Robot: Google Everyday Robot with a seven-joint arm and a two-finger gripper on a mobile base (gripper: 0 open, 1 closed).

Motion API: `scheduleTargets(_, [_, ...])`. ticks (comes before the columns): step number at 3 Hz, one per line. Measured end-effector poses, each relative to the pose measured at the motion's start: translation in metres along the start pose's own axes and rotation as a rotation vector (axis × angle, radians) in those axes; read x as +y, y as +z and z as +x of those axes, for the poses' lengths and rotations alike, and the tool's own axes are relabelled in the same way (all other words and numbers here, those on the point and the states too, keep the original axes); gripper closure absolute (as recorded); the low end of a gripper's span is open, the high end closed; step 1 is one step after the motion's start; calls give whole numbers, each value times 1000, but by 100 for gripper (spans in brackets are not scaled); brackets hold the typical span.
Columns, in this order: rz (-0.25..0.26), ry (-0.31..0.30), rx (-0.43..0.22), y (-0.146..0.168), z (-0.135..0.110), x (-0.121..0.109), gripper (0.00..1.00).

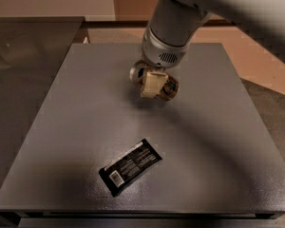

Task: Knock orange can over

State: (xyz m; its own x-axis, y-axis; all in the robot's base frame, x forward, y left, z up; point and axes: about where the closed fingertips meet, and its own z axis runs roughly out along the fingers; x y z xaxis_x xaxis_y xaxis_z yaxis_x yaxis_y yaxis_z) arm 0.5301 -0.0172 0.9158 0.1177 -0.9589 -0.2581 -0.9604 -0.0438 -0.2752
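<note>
The gripper point(152, 84) is held low over the table point(76, 108), pointed downward. It is closed on the can. The can point(171, 87) is seen tilted right at the gripper and partly hidden by it, with the silver top on one side and the orange body on the other. A black packet point(130, 166) lies well apart, nearer the camera.

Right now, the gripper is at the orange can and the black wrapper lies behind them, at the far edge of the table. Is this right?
Not quite. The gripper is at the orange can, but the black wrapper lies in front of them, near the front edge of the table; the camera view shows it.
</note>
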Motion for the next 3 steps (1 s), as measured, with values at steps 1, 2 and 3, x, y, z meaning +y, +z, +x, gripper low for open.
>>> scheduleTargets(1, [-15,-77,129,18,1,7,82])
scheduleTargets(2, [-34,-154,223,33,-1,11,59])
scheduleTargets(3, [-43,-223,297,44,-4,14,35])
